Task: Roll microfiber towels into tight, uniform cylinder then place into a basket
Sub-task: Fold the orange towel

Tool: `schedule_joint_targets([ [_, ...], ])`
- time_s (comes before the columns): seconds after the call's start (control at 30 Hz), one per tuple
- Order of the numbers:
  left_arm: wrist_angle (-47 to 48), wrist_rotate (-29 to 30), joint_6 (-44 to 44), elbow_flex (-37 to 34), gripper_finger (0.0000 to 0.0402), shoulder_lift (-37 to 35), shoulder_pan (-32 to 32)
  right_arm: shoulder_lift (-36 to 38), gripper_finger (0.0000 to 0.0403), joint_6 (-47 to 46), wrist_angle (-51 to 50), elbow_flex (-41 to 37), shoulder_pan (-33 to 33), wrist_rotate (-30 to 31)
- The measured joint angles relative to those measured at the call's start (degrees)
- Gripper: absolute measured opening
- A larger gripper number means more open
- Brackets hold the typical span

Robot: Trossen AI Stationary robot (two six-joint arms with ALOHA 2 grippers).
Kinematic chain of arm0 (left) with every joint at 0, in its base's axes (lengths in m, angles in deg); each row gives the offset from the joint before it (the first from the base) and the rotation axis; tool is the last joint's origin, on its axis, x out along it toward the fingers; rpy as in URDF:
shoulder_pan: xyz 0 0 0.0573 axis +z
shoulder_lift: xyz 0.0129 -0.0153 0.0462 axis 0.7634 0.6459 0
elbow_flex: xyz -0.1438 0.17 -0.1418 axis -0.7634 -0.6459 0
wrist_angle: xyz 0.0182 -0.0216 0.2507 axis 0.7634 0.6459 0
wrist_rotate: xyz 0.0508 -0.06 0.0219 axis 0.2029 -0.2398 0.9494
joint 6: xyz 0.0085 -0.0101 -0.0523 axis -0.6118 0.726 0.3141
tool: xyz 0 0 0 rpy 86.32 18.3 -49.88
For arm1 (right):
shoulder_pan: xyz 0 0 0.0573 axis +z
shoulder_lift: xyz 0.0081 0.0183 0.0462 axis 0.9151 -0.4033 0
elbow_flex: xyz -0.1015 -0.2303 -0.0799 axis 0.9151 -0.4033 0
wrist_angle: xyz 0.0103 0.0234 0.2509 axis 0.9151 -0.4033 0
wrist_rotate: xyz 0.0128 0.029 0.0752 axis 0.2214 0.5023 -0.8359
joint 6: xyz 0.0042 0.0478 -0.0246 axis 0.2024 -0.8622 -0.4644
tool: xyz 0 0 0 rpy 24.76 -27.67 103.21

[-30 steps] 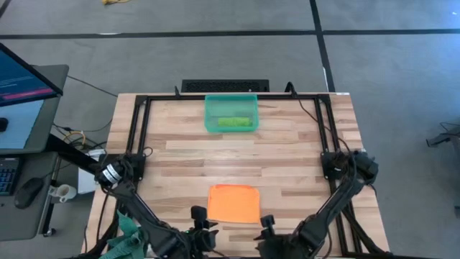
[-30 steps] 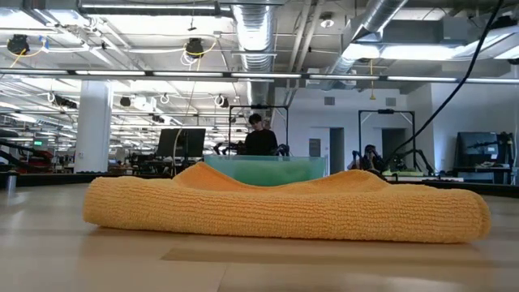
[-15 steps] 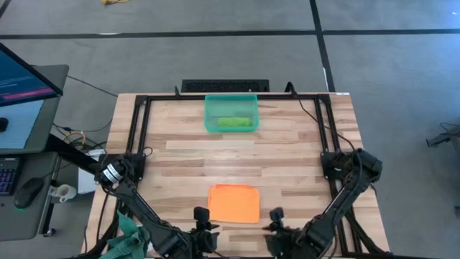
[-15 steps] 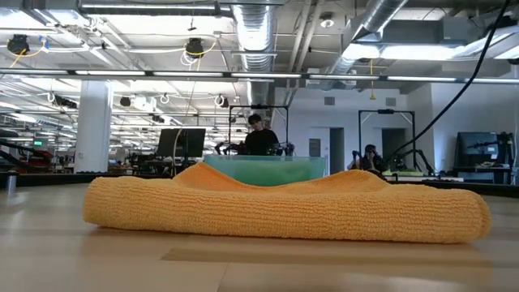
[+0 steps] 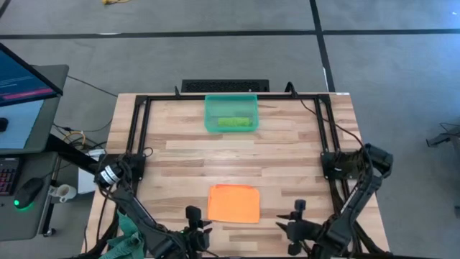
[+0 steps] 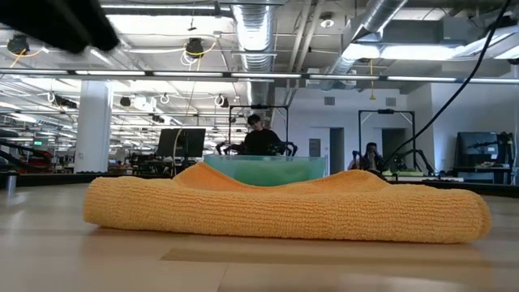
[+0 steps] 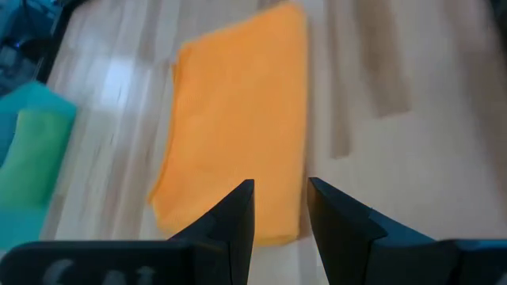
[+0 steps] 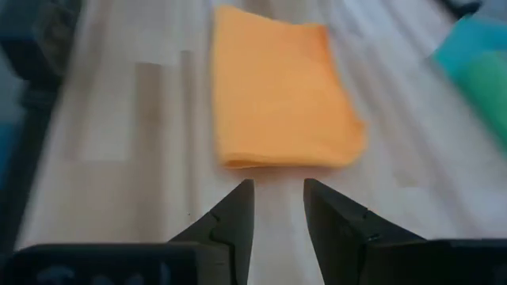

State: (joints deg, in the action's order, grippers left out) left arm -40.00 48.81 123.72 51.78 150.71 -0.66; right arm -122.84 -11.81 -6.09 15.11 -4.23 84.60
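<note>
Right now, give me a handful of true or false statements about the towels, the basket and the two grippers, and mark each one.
1. The orange towel lies flat on the table, unrolled. True.
2. The basket is empty. False: a rolled lime green towel lies in it.
3. The left gripper holds the orange towel. False: its fingers are open, holding nothing.
4. The right gripper is open and off the towel. True.
5. The basket sits right beside the orange towel. False: bare table separates them.
</note>
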Motion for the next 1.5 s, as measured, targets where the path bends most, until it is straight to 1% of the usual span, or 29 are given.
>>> schedule_joint_targets([
  [0.1,-1.6,-0.2,2.1,-2.2,0.0111,0.0,0.9,0.0,0.0134,1.1,10.1,-3.5,0.7,0.0],
  [0.2,-4.7,-0.8,2.6,-4.2,0.0111,0.0,1.4,0.0,0.0134,6.8,18.6,-4.8,0.5,0.0],
  [0.3,-8.8,-0.9,1.6,-5.1,0.0111,0.0,1.9,0.0,0.0134,13.1,24.3,-5.3,-0.6,0.0],
  [0.37,-10.4,-1.0,0.3,-5.7,0.0111,0.0,2.2,0.0,0.0134,15.3,26.5,-5.3,-1.5,0.0],
  [0.4,-11.8,-1.0,-0.6,-5.9,0.0111,0.0,2.4,0.0,0.0134,15.5,27.0,-5.3,-2.1,-0.2],
  [0.5,-14.7,-2.8,-2.3,-7.0,0.0111,0.0,3.0,0.0,0.0134,15.7,27.4,-5.3,-4.0,-3.5],
  [0.7,-14.5,-7.7,-2.2,-8.9,0.0111,0.0,3.9,-0.9,0.0138,15.7,29.4,-5.3,-8.1,-9.1],
  [0.87,-14.7,-7.7,-1.7,-8.8,0.0111,0.0,4.1,-1.0,0.0162,15.9,30.0,-5.3,-10.4,-13.9],
  [1.03,-14.6,-8.3,-1.7,-8.8,0.0111,0.0,4.2,-1.0,0.0201,18.7,30.4,-5.4,-11.3,-14.0],
  [1.17,-14.6,-8.6,-2.2,-8.8,0.0111,0.0,4.9,-3.3,0.0228,20.6,30.7,-5.6,-12.6,-14.0],
  [1.2,-14.6,-8.6,-2.2,-8.8,0.0111,0.0,5.0,-4.3,0.0232,21.4,32.1,-5.6,-12.8,-14.0],
  [1.37,-14.4,-9.0,-2.1,-8.8,0.0111,0.0,5.7,-9.0,0.0239,26.2,37.4,-5.5,-14.5,-14.4],
  [1.5,-13.8,-9.3,-2.1,-8.8,0.0111,0.0,5.8,-9.5,0.024,27.6,37.2,-5.4,-15.4,-15.1],
])
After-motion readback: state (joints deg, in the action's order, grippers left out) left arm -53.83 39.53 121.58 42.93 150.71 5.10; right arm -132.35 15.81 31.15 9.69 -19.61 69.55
